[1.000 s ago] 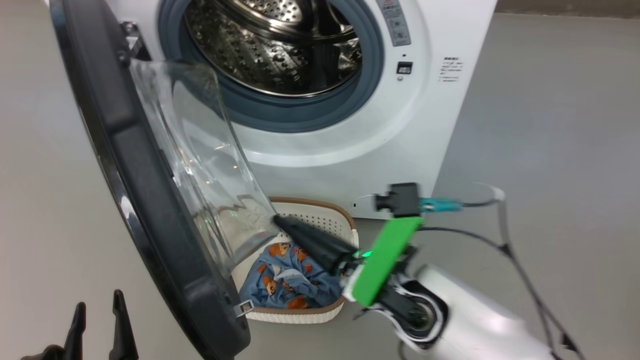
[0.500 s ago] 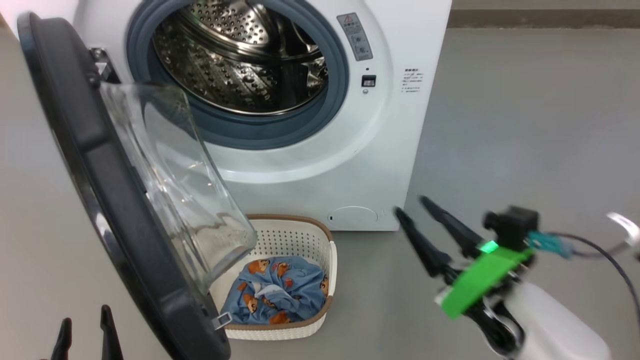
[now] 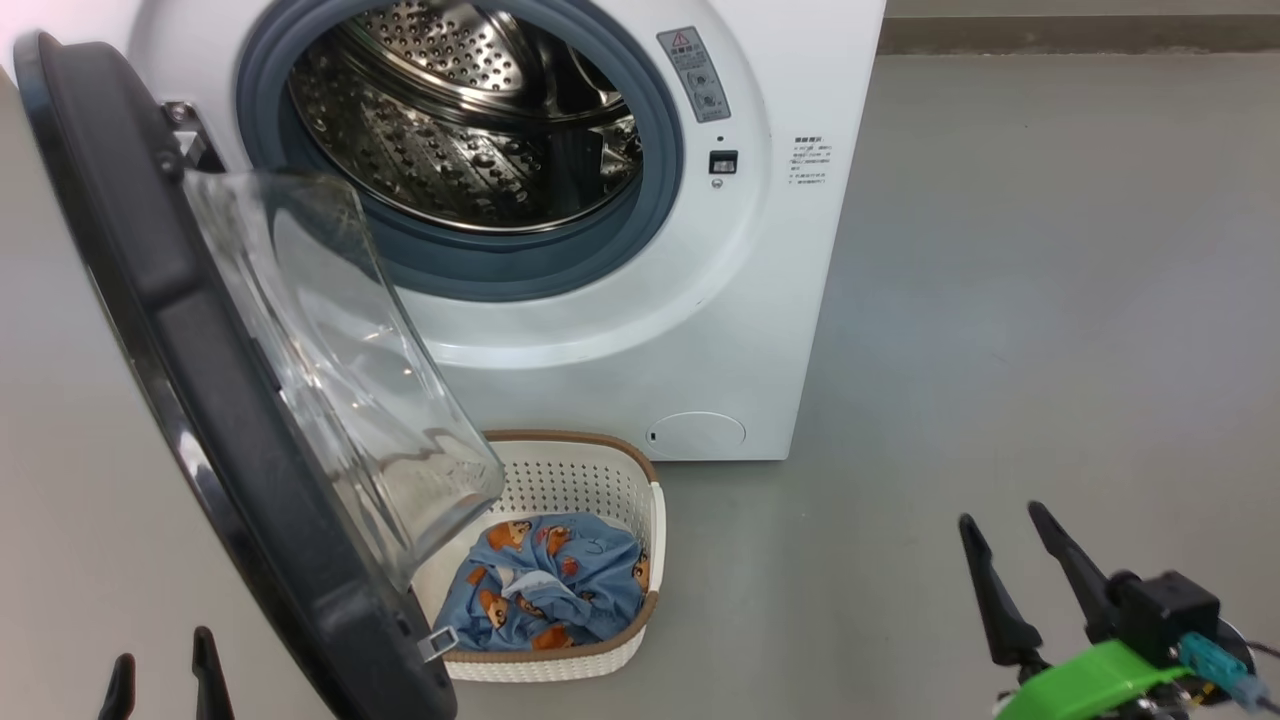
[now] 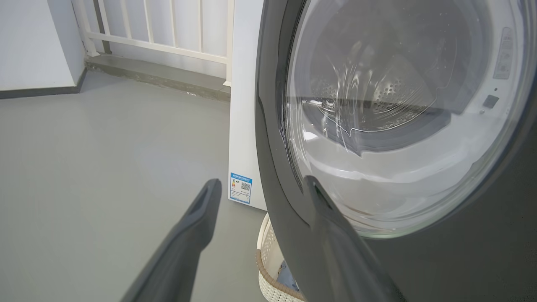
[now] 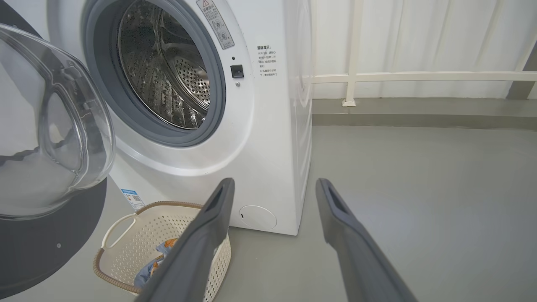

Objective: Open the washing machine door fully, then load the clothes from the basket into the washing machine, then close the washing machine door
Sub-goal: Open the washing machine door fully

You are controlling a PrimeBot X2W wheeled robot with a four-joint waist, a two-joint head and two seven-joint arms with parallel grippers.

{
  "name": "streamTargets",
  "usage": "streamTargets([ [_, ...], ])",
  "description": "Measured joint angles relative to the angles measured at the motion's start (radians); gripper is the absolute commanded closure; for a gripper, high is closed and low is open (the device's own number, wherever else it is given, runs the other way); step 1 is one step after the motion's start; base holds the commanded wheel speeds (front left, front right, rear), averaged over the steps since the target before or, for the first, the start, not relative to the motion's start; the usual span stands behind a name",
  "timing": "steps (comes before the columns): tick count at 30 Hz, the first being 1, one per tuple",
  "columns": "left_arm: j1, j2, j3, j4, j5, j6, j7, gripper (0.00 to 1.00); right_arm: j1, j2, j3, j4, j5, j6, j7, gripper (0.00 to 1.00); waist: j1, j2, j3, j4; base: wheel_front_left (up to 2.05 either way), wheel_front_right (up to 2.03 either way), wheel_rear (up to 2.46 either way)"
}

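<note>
Right claw (image 3: 1000, 514) drawn back from basket (image 3: 600, 470), spread, empty, left claw (image 3: 160, 648) spread, empty, beside door (image 3: 200, 350)

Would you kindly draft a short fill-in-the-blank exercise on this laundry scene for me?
The clothes lie inside the cream ____.
The washing machine door stands ____.
The drum of the washing machine is ____.
The right gripper, jaws apart, holds ____.
Missing words: basket, open, empty, nothing.
</note>
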Motion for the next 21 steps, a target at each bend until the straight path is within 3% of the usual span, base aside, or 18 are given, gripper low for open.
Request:
streamTargets([
  [5, 0.001, 0.0, 0.0, 0.0, 0.0, 0.0, 0.0, 0.0, 0.056, 0.04, -0.103, -0.026, -0.087, 0.0, 0.0, 0.0, 0.0, 0.0, 0.001, 0.0, 0.0, 0.0, 0.0],
  [21, 0.025, 0.0, 0.005, 0.003, -0.003, 0.0, 0.0, 0.0, 0.153, 0.093, -0.216, -0.038, -0.184, 0.0, 0.0, 0.0, 0.0, 0.0, -0.024, -0.001, 0.0, 0.0, 0.0],
])
